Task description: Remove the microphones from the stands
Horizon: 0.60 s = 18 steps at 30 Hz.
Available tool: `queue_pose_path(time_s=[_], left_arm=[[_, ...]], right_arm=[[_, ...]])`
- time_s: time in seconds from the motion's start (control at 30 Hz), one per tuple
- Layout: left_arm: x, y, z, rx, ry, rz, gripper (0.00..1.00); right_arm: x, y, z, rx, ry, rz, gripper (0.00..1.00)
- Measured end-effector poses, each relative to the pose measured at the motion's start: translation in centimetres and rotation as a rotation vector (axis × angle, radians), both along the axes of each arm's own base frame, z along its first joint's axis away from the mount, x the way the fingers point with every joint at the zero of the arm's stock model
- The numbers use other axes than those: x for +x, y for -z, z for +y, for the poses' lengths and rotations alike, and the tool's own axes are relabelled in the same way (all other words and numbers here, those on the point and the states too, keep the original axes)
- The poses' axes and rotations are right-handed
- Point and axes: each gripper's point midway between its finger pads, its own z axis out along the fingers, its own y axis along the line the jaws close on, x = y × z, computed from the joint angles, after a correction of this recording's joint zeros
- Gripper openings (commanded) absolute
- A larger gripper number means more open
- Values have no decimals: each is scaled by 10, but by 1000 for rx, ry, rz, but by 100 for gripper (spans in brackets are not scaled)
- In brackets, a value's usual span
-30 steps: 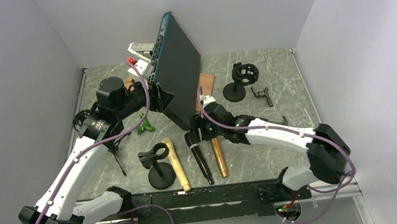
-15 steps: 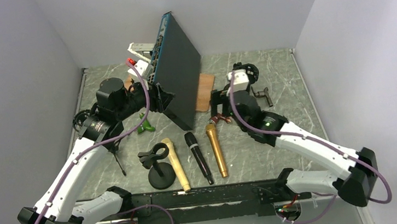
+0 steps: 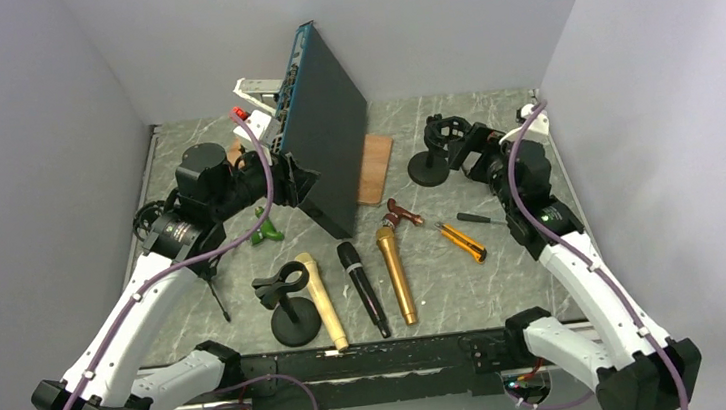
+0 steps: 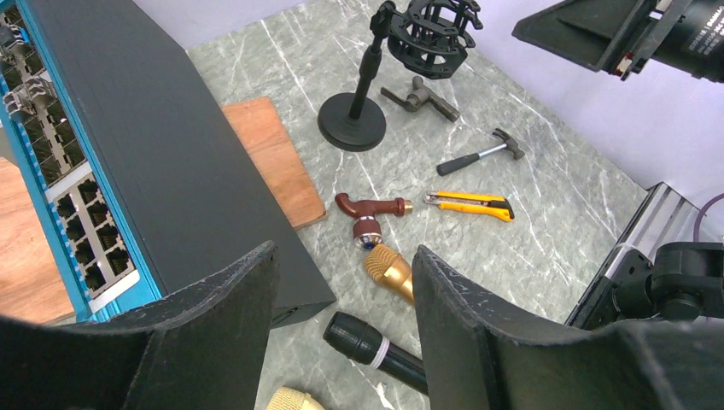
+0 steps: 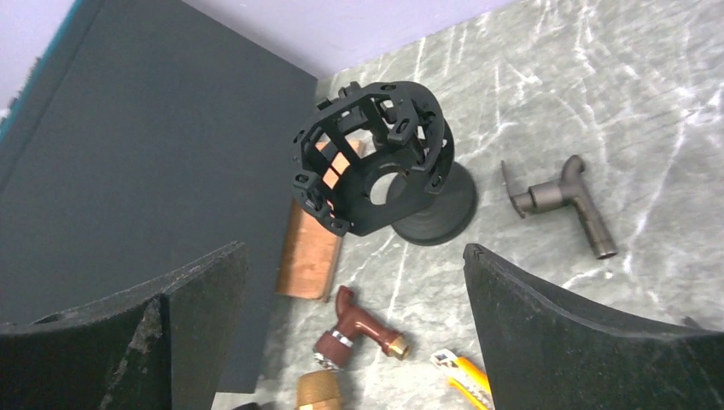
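- Left end effector (image 4: 343,256) released, holding nothing
- Right end effector (image 5: 354,252) released, fingers spread wide, facing the shock-mount stand (image 5: 431,213)
- Cream microphone (image 3: 319,295) lies on the counter (image 3: 538,289), just beside the clip stand (image 3: 296,329)

My right pincer (image 3: 469,148) has swung away from the black microphone (image 3: 363,288) — which now lies on the surface (image 3: 449,302) — over to the shock-mount stand (image 3: 445,135), jaws spread.
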Motion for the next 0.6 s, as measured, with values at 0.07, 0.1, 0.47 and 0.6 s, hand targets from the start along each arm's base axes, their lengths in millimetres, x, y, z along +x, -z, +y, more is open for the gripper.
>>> queue_pose_path(time_s=[0.07,0.1,0.47,0.6], left_arm=[[0,0,0,0,0,0,62],[0,0,0,0,0,0,62],[-1,0,-1,-1,5,1,62],[-1,0,-1,-1,6,1,62]], right_arm=[[5,1,-2,45,-15,7,97],[8,3,-3,69,-25,14,97],[54,-23,1,57,-87,44,97],[67,-40,9,43,-137,21,85]])
